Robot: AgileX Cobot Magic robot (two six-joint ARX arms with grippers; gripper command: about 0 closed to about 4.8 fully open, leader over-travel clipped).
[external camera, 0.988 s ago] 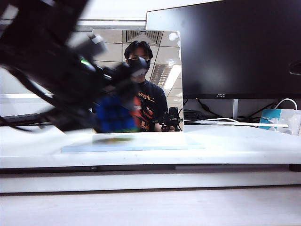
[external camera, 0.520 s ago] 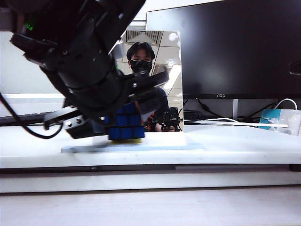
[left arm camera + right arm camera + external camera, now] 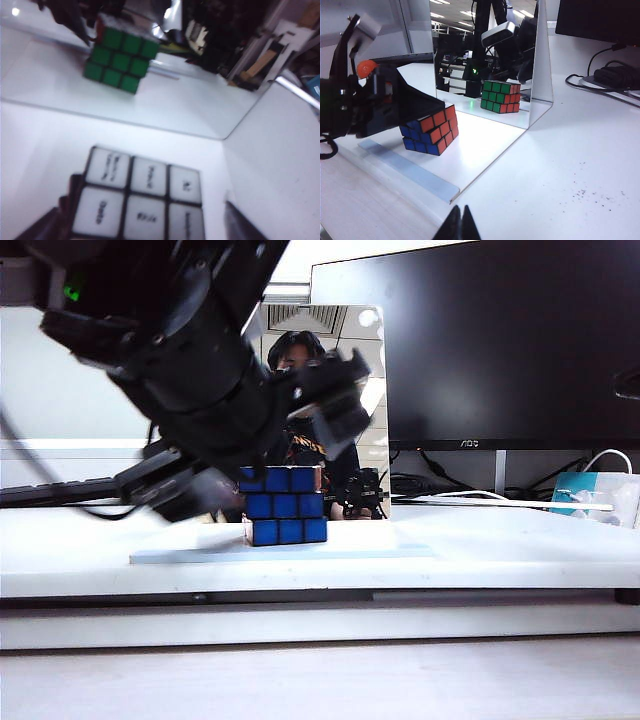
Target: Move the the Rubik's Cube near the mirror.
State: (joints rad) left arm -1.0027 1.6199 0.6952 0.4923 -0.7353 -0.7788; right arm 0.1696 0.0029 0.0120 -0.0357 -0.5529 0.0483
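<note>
My left tool (image 3: 285,455) hangs spread around the Rubik's Cube (image 3: 285,505), blue face outward, on the mirror (image 3: 540,75) base; my right tool (image 3: 457,222) is pressed together.

The exterior view sits low at desk (image 3: 500,560) level, facing the mirror (image 3: 350,360). The left wrist view looks closely down on the Rubik's Cube (image 3: 142,202). The right wrist view looks from farther off; all views share cube and mirror.
</note>
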